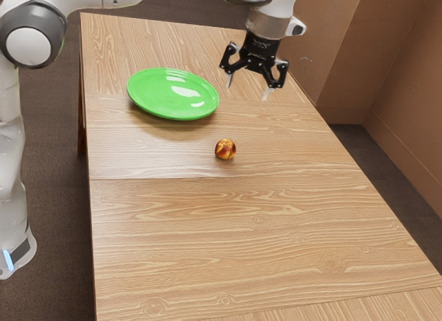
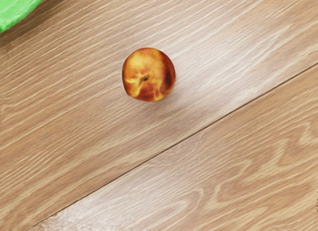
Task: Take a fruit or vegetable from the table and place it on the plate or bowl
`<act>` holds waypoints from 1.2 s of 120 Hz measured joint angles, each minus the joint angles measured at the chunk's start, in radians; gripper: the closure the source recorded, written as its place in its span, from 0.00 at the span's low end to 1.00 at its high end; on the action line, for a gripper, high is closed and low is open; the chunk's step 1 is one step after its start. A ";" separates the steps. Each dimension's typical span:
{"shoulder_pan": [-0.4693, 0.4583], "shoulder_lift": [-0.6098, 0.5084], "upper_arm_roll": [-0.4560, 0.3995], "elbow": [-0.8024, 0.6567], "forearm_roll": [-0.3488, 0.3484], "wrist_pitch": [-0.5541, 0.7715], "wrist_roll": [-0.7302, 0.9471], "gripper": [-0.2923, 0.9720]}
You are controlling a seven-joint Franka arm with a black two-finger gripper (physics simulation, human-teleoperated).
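The wooden bench (image 1: 242,231) is the biggest thing in front of you: long, pale-grained planks running away from the exterior camera, with a seam crossing the top about midway along. The same seam runs as a diagonal line across the bench (image 2: 223,166) in the wrist view. Next comes your arm (image 1: 14,169). Its white column stands off the bench at the exterior view's left, the grey-capped shoulder sits at the upper left corner, and the upper links reach along the top edge toward the exterior view's right. From there the wrist drops straight down, so the black hand points at the bench top and hangs well above it, touching nothing. The green plate (image 1: 173,93) lies flat on the far half of the bench, toward the exterior view's left of the hand, and a sliver of the plate (image 2: 15,7) shows in the wrist view. Your jaws are spread wide, the two fingers (image 1: 266,92) angled downward and apart with only air between them. Smallest is the peach (image 1: 225,149), red and yellow. It rests on the bench on the camera's side of the plate, near it but not touching, just beyond the seam. Seen from the wrist camera, the peach (image 2: 148,74) lies below the hand with its stem dimple facing up.
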 joint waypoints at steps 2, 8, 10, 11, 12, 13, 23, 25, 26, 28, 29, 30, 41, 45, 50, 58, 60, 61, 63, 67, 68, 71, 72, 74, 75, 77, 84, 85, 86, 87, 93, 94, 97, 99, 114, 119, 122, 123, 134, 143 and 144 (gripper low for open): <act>-0.001 0.001 0.000 0.000 0.000 -0.002 -0.042 0.23; -0.005 0.001 0.000 0.001 0.000 -0.008 -0.163 0.23; -0.007 -0.001 -0.001 0.001 0.000 -0.010 -0.200 0.23; -0.007 -0.001 -0.002 0.001 0.000 -0.010 -0.219 0.23; -0.007 -0.001 -0.002 0.001 0.000 -0.011 -0.237 0.23; -0.005 -0.001 -0.005 0.001 -0.001 -0.012 -0.255 0.23; -0.009 -0.024 -0.014 -0.002 -0.007 -0.021 -0.414 0.23; -0.013 -0.027 -0.013 -0.002 -0.009 -0.024 -0.442 0.23; -0.015 -0.027 -0.013 -0.002 -0.010 -0.025 -0.455 0.23; -0.022 -0.027 -0.008 -0.003 -0.013 -0.027 -0.480 0.23; -0.026 -0.026 -0.006 -0.003 -0.014 -0.028 -0.492 0.23; -0.030 -0.026 -0.003 -0.003 -0.015 -0.029 -0.504 0.23; -0.060 -0.038 0.011 -0.026 -0.022 -0.039 -0.604 0.23; -0.075 -0.110 0.017 -0.128 -0.019 -0.032 -0.625 0.23; -0.080 -0.221 0.021 -0.281 -0.002 -0.015 -0.645 0.23; -0.075 -0.329 0.024 -0.446 0.023 0.016 -0.669 0.23; -0.075 -0.338 0.024 -0.466 0.028 0.024 -0.674 0.23; -0.076 -0.342 0.024 -0.475 0.031 0.028 -0.677 0.23; -0.078 -0.347 0.024 -0.491 0.037 0.036 -0.682 0.23; -0.091 -0.354 0.024 -0.521 0.053 0.055 -0.690 0.23; -0.094 -0.355 0.024 -0.528 0.056 0.061 -0.691 0.23; -0.100 -0.356 0.024 -0.546 0.066 0.077 -0.695 0.23; -0.102 -0.356 0.024 -0.551 0.069 0.083 -0.696 0.23; -0.104 -0.353 0.024 -0.559 0.074 0.094 -0.698 0.23; -0.105 -0.352 0.024 -0.562 0.076 0.099 -0.699 0.23; -0.106 -0.350 0.024 -0.567 0.080 0.109 -0.701 0.23; -0.103 -0.343 0.024 -0.576 0.091 0.141 -0.707 0.23; -0.102 -0.344 0.026 -0.579 0.092 0.146 -0.707 0.23; -0.101 -0.344 0.027 -0.581 0.093 0.150 -0.708 0.23; -0.100 -0.345 0.030 -0.584 0.094 0.153 -0.709 0.23; -0.095 -0.362 0.063 -0.610 0.099 0.177 -0.709 0.23; -0.094 -0.365 0.071 -0.614 0.099 0.181 -0.709 0.23; -0.093 -0.371 0.097 -0.624 0.101 0.192 -0.706 0.23; -0.092 -0.374 0.116 -0.629 0.102 0.199 -0.704 0.23; -0.070 -0.333 0.202 -0.598 0.117 0.234 -0.678 0.23; -0.048 -0.273 0.208 -0.545 0.121 0.242 -0.661 0.23; -0.042 -0.241 0.209 -0.520 0.123 0.246 -0.648 0.23; -0.040 -0.231 0.209 -0.513 0.124 0.248 -0.643 0.23; -0.032 -0.141 0.204 -0.458 0.129 0.262 -0.578 0.23; -0.035 -0.101 0.188 -0.426 0.129 0.275 -0.529 0.23; -0.037 -0.099 0.187 -0.425 0.129 0.276 -0.524 0.23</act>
